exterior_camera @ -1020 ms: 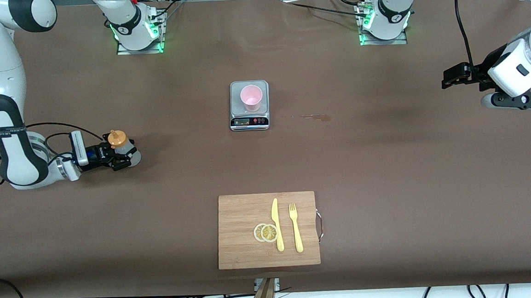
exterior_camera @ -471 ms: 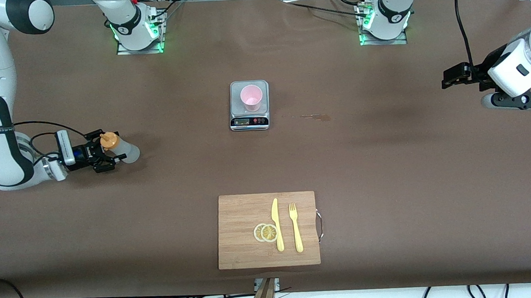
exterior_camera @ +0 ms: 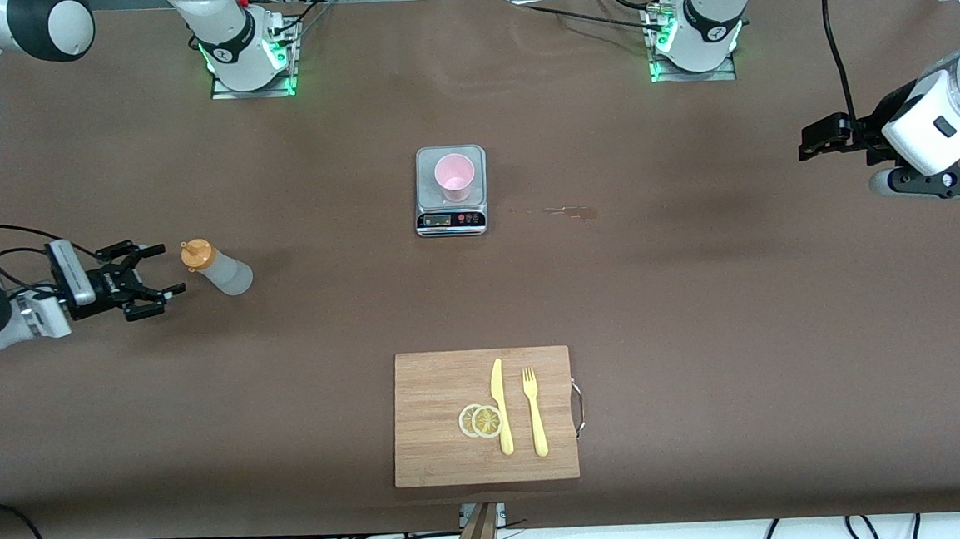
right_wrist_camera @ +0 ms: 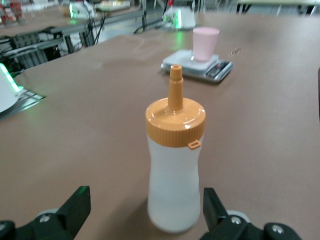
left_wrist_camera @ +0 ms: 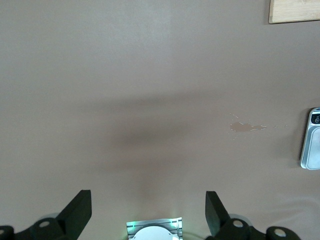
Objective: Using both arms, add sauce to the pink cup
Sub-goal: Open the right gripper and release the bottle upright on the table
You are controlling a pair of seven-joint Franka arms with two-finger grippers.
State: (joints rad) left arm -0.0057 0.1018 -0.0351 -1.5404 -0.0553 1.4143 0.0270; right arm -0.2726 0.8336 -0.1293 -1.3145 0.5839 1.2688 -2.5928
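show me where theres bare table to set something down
Widest bare patch: between the scale and the cutting board. Also free between the scale and the waiting left end effector. Tighter by the sauce bottle, beside the open right end effector.

Right gripper let go of the sauce and backed away

The right gripper (exterior_camera: 155, 279), which a second earlier was clamped round the sauce (exterior_camera: 217, 268), spread its fingers (exterior_camera: 130, 251) wide and drew back toward the right arm's end of the desk (exterior_camera: 698, 289). The bottle, first between the fingers, then half out of them, stood free on the desk just ahead of the fingertips, apart from them. In the right wrist view it stood upright ahead of the gap between the two fingers (right_wrist_camera: 75, 205), touching neither.
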